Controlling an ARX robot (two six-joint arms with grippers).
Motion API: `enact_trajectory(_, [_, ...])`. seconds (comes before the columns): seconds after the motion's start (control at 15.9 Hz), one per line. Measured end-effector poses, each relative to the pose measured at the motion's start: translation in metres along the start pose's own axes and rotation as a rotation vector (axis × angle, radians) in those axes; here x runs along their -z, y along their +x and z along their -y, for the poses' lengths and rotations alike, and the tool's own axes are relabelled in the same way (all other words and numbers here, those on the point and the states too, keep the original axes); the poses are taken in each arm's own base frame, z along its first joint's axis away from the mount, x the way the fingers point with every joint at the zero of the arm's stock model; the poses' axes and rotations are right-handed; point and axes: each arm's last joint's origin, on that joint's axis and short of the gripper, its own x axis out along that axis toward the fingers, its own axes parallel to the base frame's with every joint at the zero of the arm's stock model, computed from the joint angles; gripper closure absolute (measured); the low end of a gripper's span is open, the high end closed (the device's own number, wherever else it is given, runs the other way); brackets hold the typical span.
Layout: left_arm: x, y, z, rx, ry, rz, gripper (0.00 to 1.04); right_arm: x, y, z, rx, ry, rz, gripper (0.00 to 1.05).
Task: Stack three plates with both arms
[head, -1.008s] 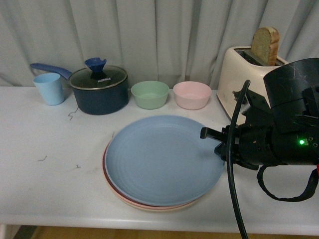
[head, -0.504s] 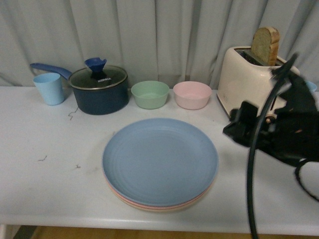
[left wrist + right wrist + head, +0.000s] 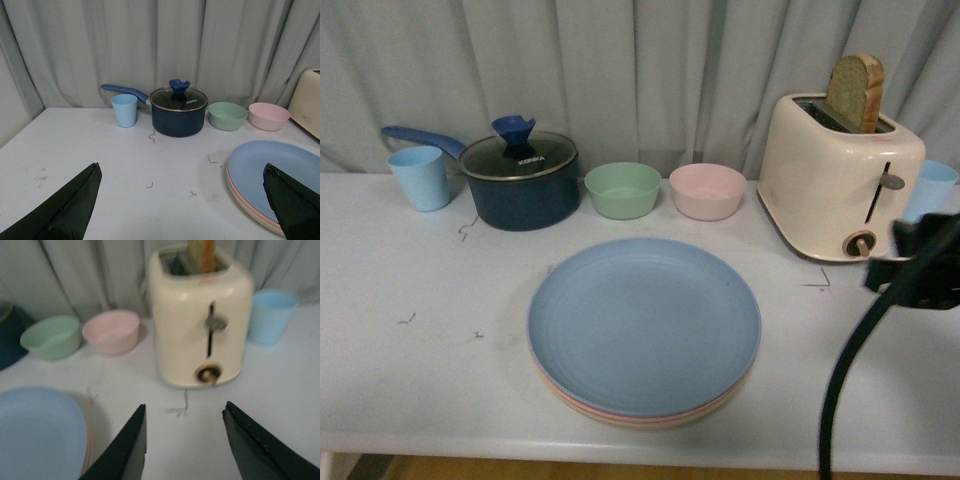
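Three plates lie stacked on the white table in the front view. The light blue plate (image 3: 645,322) is on top, and the rims of the pink plate (image 3: 582,400) and the cream plate (image 3: 650,421) show beneath it. The left wrist view shows the same stack, the blue plate (image 3: 280,170) uppermost. My left gripper (image 3: 182,165) is open over bare table, left of the stack. My right gripper (image 3: 185,406) is open and empty in front of the toaster, with the blue plate (image 3: 35,435) off to its side. Only part of the right arm (image 3: 920,270) shows at the front view's right edge.
A cream toaster (image 3: 840,180) holding a bread slice stands at the back right, a blue cup (image 3: 932,185) beside it. A green bowl (image 3: 622,190), pink bowl (image 3: 707,190), lidded dark pot (image 3: 518,180) and another blue cup (image 3: 418,177) line the back. A black cable (image 3: 850,370) hangs front right.
The right arm has pulled away to the right from the blue plate's edge. The blue plate has settled squarely on the stack.
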Motion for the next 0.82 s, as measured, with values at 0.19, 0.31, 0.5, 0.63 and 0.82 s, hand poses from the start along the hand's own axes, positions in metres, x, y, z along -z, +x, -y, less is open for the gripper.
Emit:
enact_trajectory(0.19, [0.000, 0.000, 0.000, 0.003, 0.000, 0.000, 0.07, -0.037, -0.027, 0.011, 0.016, -0.030, 0.194, 0.81])
enact_trajectory(0.31, [0.000, 0.000, 0.000, 0.003, 0.000, 0.001, 0.07, -0.019, -0.055, 0.020, 0.010, -0.067, 0.104, 1.03])
enact_trajectory(0.5, [0.000, 0.000, 0.000, 0.003, 0.000, 0.000, 0.07, -0.032, -0.086, 0.030, 0.018, -0.069, 0.127, 1.03])
enact_trajectory(0.63, [0.000, 0.000, 0.000, 0.003, 0.000, 0.000, 0.07, -0.033, -0.104, 0.035, 0.003, -0.069, 0.133, 1.03])
enact_trajectory(0.82, [0.000, 0.000, 0.000, 0.003, 0.000, 0.000, 0.07, -0.030, -0.132, 0.044, 0.018, -0.067, 0.137, 1.03])
